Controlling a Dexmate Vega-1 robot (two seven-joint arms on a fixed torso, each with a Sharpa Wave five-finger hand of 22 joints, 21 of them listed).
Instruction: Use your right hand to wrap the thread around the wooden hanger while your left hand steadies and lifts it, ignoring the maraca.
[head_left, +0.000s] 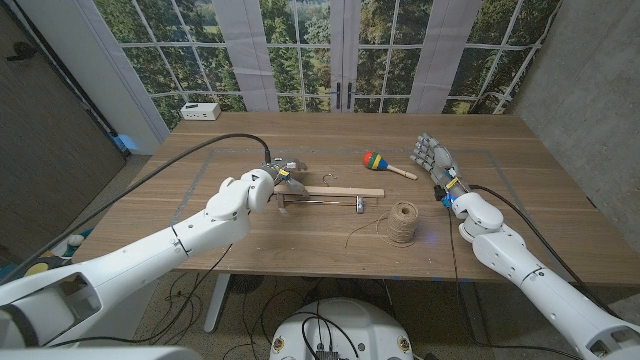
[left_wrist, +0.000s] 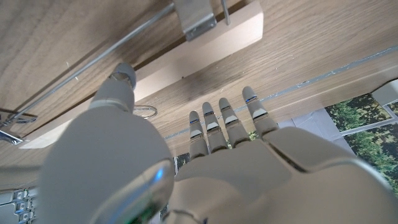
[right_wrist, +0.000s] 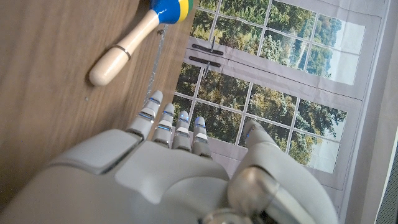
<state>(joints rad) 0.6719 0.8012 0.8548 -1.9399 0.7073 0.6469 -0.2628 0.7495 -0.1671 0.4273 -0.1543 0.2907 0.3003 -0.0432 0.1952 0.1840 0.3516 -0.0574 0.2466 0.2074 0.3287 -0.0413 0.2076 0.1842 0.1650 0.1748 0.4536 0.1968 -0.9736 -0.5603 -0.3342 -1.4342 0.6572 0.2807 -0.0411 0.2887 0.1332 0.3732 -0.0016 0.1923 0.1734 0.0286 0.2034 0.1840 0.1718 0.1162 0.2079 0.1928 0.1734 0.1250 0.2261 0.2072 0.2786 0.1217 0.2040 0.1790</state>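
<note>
The wooden hanger (head_left: 335, 194) lies at the table's middle, with a metal rod and clip (head_left: 358, 204) under its bar. My left hand (head_left: 272, 182) hovers over the hanger's left end with nothing in it. In the left wrist view its fingers (left_wrist: 227, 121) stop short of the wooden bar (left_wrist: 199, 53), beside the hook (left_wrist: 144, 112). A spool of tan thread (head_left: 404, 222) stands right of the hanger, with a loose strand trailing left. My right hand (head_left: 432, 157) stands open behind the spool, fingers up, near the maraca (head_left: 380, 161). The maraca's handle (right_wrist: 121, 55) lies beyond its fingers (right_wrist: 168, 121).
A white box (head_left: 200, 110) sits at the table's back left corner. A taped rectangle outline marks the tabletop (head_left: 500, 150). Windows and a grey wall stand behind the table.
</note>
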